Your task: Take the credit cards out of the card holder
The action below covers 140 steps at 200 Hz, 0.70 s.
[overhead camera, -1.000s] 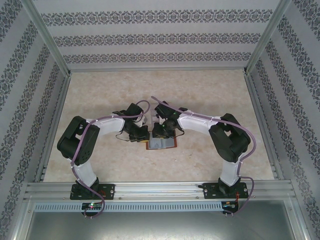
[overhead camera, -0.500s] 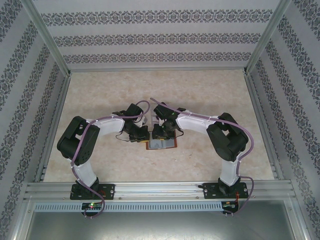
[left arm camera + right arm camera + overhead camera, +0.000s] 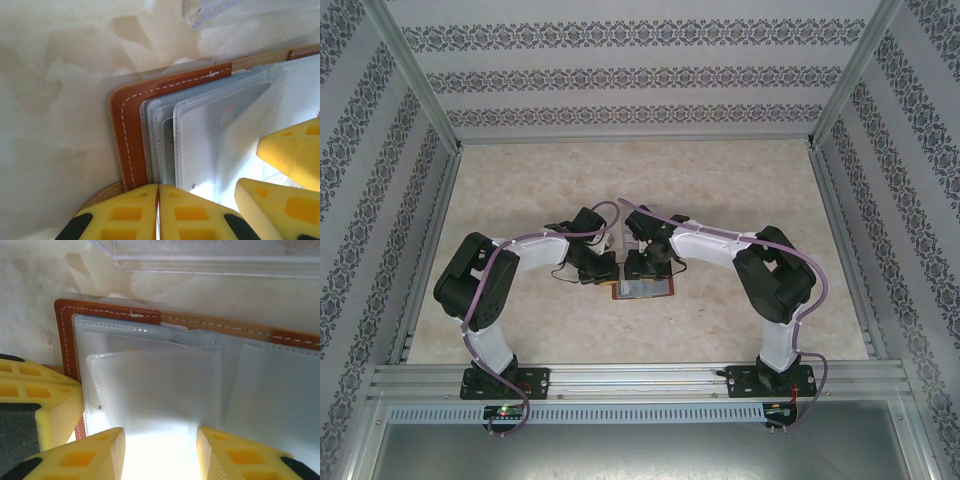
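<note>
Left pincer (image 3: 158, 212) shut at card holder (image 3: 131, 130) edge; right pincer (image 3: 159, 452) half-open over sleeves (image 3: 155, 385). Next I pinch a card.

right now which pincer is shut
The left pincer: its yellow fingers meet with no gap at the card holder's brown corner. The right pincer's fingers stand apart over the clear sleeves.
</note>
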Tool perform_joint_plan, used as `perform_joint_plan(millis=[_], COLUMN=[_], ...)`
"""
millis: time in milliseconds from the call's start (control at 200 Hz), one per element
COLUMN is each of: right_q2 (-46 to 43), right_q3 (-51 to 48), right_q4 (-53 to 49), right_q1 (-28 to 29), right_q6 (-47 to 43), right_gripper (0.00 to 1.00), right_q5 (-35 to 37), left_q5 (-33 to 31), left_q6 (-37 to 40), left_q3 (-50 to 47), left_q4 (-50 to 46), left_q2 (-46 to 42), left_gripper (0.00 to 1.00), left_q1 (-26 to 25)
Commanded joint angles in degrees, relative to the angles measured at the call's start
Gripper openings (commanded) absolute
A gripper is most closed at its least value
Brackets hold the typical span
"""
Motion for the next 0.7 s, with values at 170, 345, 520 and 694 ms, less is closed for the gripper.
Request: perform_joint_plan(millis=[170, 345, 520, 694], right_q2=[0.8, 0.9, 0.1, -1.9], right_q3=[1.6, 1.6, 1.5, 1.3], right_q4=[-3.1, -3.2, -3.3, -2.2], right_q1=[0.8, 0.8, 0.8, 0.8], right_q6=[-1.4, -1.8, -1.8, -0.6], right_gripper=[0.53, 0.59, 0.59, 0.42], right_q5=[2.9, 3.1, 3.3, 2.5], left_q5=[0.2, 0.2, 0.2, -0.1], left_q6=[-0.2, -0.2, -0.2, -0.3], left_q3=[-1.2, -1.2, -1.2, -1.1], left_q4=[0.3, 0.4, 0.2, 0.3], left_q2=[-0.6, -0.8, -0.8, -1.1], left_gripper=[0.09, 0.09, 0.09, 0.08], left_q1=[-0.7, -0.7, -0.8, -0.8])
